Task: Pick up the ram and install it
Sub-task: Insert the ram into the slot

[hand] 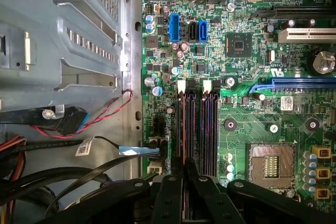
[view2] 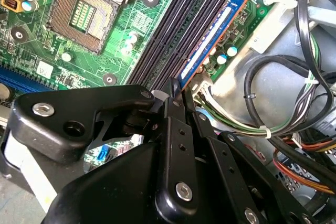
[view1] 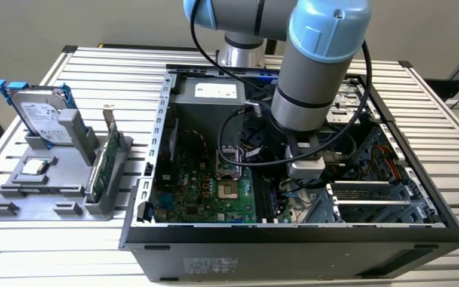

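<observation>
Black link arms of the pincer (view2: 179, 86) fill the near field in both wrist views. Its two fingers are drawn almost together, with only a thin gap between the tips. The tips straddle the ram near its middle. The grip is judged closed on the board's upper edge, though pad contact itself is hidden.

The ram stands on edge in the outermost memory slot, nearest the cable bundle (view2: 273, 93). It runs the length of the slot and lies parallel to the empty slots (hand: 207, 129) beside it. This on-edge alignment is what lets the contact edge enter the slot. Whether the end latches have closed cannot be told, so seating is unconfirmed.

Beyond the slots lies the bare socket (hand: 272, 163) on the green board.

In the exterior view the arm (view1: 317, 72) reaches straight down into the open case (view1: 293, 234), which lies on its side to give access from above. The case occupies the middle of the slatted tabletop (view1: 444, 119).

A grey fixture (view1: 46, 191) sits at the tabletop edge on the exterior view's left. It holds a drive (view1: 42, 116) and a card (view1: 106, 161) upright, ready for pickup.
</observation>
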Controlling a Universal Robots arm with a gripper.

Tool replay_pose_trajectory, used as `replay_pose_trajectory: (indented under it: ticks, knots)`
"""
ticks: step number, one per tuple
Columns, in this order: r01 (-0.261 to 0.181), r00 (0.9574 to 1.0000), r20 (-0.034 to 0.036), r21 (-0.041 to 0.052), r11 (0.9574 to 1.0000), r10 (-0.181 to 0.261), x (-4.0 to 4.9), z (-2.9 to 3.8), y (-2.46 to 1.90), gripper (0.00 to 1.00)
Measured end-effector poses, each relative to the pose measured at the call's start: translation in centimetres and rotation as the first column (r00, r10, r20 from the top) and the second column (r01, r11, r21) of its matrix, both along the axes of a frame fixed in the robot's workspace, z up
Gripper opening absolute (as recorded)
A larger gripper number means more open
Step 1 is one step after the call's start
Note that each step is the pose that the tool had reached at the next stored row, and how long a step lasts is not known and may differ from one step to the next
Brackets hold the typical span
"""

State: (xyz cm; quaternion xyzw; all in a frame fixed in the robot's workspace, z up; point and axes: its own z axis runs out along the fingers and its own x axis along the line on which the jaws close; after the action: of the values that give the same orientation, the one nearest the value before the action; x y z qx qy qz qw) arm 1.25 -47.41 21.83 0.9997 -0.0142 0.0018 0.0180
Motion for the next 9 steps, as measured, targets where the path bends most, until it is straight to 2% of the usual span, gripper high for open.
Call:
replay_pose_trajectory:
  ticks: [9]
  knots:
    - [0.0,1.0,-0.0001,0.0095,1.0,0.0,-0.01,-0.44,0.0,0.0]
